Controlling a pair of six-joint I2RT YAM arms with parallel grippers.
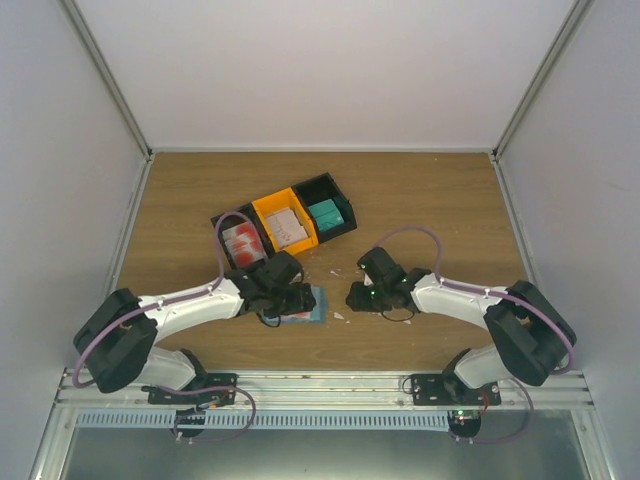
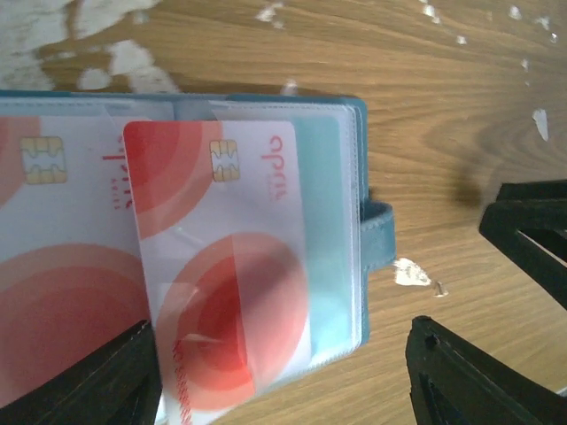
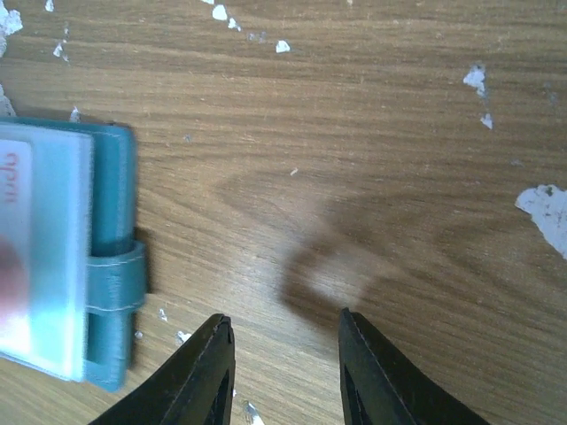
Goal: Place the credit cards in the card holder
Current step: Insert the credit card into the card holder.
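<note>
Two credit cards (image 2: 221, 266) cut off, card holder (image 2: 379, 235) part-hidden

I have both arms stretched inward, wrists low. My left gripper (image 2: 283, 359) gapes wide; my right gripper (image 3: 285, 341) stands parted too

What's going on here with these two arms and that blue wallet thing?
The left gripper hangs open over the opened card holder, where one credit card lies on the clear sleeves beside a second card tucked in a sleeve. The right gripper is open and empty over bare table next to the holder.
</note>
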